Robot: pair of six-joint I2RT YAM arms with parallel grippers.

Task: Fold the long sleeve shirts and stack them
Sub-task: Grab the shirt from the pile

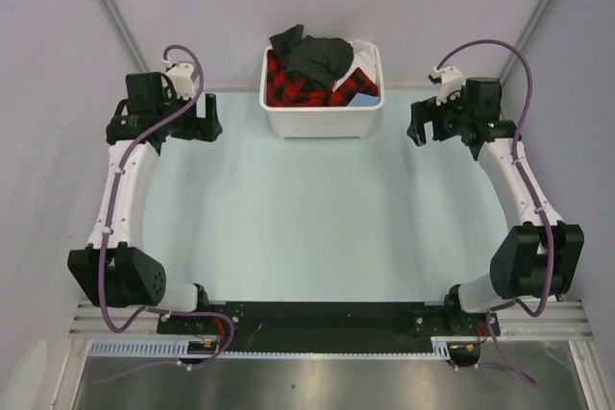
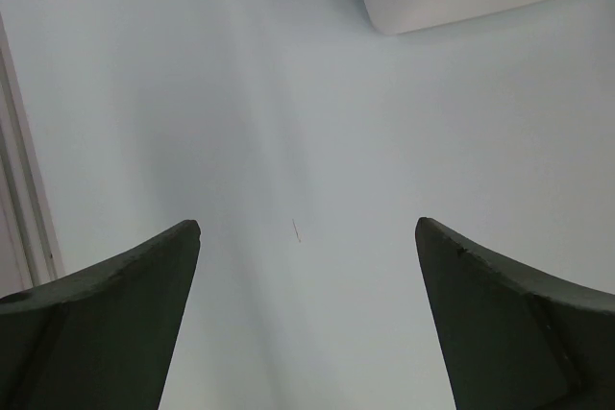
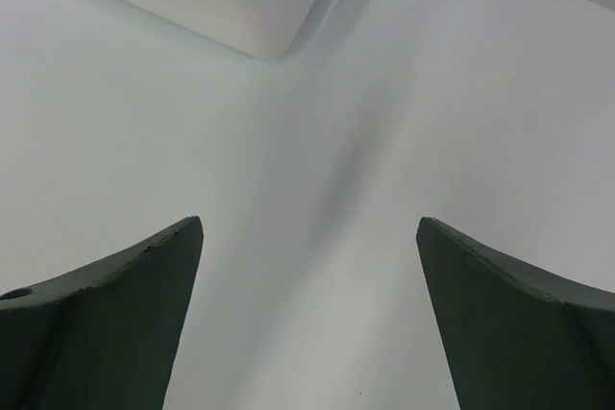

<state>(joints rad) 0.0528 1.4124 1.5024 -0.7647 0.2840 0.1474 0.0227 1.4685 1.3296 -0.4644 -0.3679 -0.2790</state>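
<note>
Pale mint counter point(image 1: 317, 228), matte, fills most of the top view. Left arm point(image 1: 120, 199) runs up the side left of the white bin point(image 1: 322, 125), and right arm point(image 1: 524, 189) mirrors it right of the bin. Both have white links, black joints and a purple cable.

The bin is plastic with rounded corners and sits between the two wrists.

Dark shirt point(image 1: 322, 55) is heaped on top of the bin's load and bulges above the rim. It's probably the charcoal collared one, but it's too small here to make out stripes or a label. Red-and-black plaid cloth point(image 1: 286, 84) lies under it, filling the bin's left side and front. White cloth point(image 1: 360, 69) is against the bin's right wall, with a blue patch point(image 1: 365, 101) in the front right corner. No clothing lies outside the bin.

Left pincer point(image 1: 208, 120) is near the bin's left wall, not touching it. It's released, jaws spread wide, with only bare counter between the fingers point(image 2: 115, 314). That wrist view catches the bin's corner top right, with a red sliver inside.

Right pincer point(image 1: 421, 127) is near the bin's right wall, also apart from it. It's released too, wide open and gripping nothing. Its wrist view shows the bin's corner top left, with blue inside.

A thin dark fibre point(image 2: 296, 230) lies on the counter between the left fingers, on the near side of the bin.
</note>
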